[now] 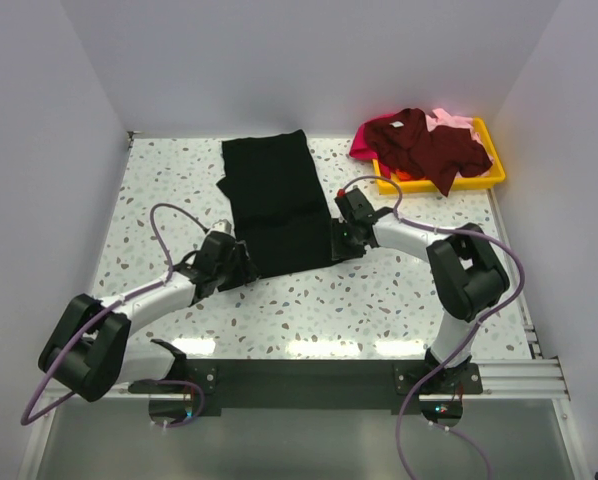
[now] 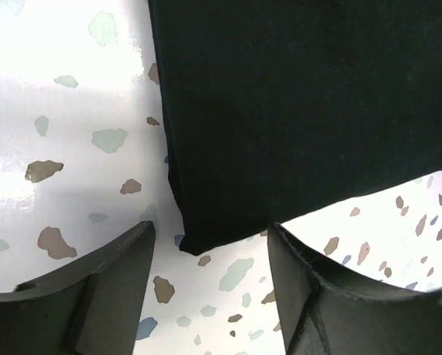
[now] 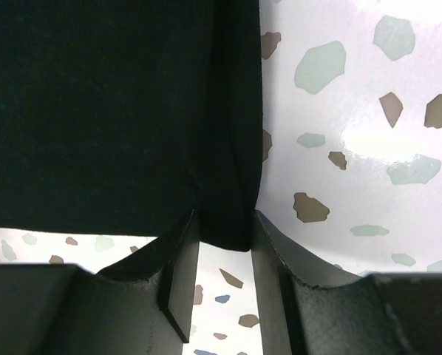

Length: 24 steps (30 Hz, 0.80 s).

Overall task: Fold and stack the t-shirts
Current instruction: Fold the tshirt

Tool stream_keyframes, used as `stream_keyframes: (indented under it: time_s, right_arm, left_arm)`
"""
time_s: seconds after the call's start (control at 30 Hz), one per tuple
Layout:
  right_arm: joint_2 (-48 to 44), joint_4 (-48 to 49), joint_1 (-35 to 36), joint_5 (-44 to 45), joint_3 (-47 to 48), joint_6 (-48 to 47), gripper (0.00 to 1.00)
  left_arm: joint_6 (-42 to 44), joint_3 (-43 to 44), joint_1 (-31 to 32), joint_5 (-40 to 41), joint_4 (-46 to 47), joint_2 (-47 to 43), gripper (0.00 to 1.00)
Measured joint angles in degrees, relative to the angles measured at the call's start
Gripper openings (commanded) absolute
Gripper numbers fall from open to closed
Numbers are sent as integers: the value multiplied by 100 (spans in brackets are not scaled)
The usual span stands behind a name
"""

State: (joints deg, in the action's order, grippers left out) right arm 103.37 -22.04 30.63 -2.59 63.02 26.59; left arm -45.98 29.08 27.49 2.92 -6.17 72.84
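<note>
Top view: a black t-shirt [image 1: 274,200], folded into a long strip, lies flat on the speckled table [image 1: 379,290], running from the far edge toward the arms. The left gripper [image 1: 229,262] sits low at the strip's near left corner. In the left wrist view its jaws stand wide on either side of that corner, clear of the cloth. The right gripper [image 1: 341,240] sits at the near right corner. In the right wrist view its jaws are narrow and closely flank the folded edge; whether they pinch the cloth cannot be told. At the far right, a yellow tray [image 1: 489,175] holds the dark maroon t-shirt [image 1: 429,145] heaped over the magenta t-shirt [image 1: 364,140] and the pale pink t-shirt [image 1: 454,120].
</note>
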Motion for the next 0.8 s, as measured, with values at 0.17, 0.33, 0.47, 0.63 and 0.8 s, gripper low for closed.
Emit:
stream_keyframes:
  time_s: [0.17, 0.33, 0.47, 0.63, 0.8]
  right_arm:
    - [-15, 42, -7, -11, -35, 22, 32]
    - [-28, 70, -7, -28, -70, 42, 18]
    - [-28, 76, -4, -111, -92, 31, 4]
    - [-31, 68, -4, -149, -94, -31, 0]
    - [-280, -4, 11, -164, -304, -111, 0]
  left_arm:
    - [-22, -50, 4, -22, 103, 44, 52]
    - [-85, -94, 9, -20, 103, 85, 23]
    - [-111, -98, 9, -17, 114, 131, 0]
    - [-39, -98, 9, -13, 125, 164, 0]
    - [184, -98, 9, -13, 81, 98, 0]
